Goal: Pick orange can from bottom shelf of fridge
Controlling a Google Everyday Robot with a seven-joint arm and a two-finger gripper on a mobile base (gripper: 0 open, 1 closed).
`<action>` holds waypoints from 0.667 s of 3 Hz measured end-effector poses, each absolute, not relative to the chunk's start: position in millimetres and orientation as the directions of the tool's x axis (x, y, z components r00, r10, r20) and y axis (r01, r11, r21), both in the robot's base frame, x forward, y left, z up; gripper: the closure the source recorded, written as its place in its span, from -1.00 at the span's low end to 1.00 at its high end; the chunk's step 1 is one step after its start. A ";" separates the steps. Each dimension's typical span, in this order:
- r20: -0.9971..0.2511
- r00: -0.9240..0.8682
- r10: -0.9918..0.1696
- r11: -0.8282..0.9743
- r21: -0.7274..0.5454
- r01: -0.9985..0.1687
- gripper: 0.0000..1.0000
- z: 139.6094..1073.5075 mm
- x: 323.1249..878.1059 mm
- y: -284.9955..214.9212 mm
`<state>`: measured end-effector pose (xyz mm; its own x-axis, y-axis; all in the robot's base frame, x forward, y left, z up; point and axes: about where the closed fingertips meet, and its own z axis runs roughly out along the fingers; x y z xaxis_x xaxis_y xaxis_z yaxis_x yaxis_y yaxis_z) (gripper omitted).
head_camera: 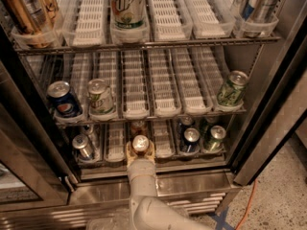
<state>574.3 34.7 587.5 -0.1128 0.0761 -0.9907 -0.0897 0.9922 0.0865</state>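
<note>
The orange can [140, 144], copper with a silver lid, stands at the front of a middle lane on the dim bottom shelf [115, 145] of the steel fridge [163, 181]. My gripper [140, 151] reaches in from below on its cream arm. Its fingers [129, 152] sit on either side of the can, closed on it. A dim orange-brown shape [138, 127] shows just behind the can in the same lane.
A silver can [82, 146], a dark blue can [190, 139] and a green can [214, 137] share the bottom shelf. A Pepsi can [62, 99] and green cans [231, 88] stand on the rack above. The door frame [268, 119] is at right, an orange cable [244, 200] on the floor.
</note>
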 end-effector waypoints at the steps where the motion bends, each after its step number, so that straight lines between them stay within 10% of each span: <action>1: -0.994 -0.099 0.038 0.992 0.049 -0.112 1.00 600.5 569.3 33.4; 2: -0.994 -0.099 0.038 0.992 0.049 -0.112 1.00 600.5 569.3 33.4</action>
<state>569.3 33.4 600.5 -0.0989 0.0378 -0.9944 -0.1124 0.9925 0.0490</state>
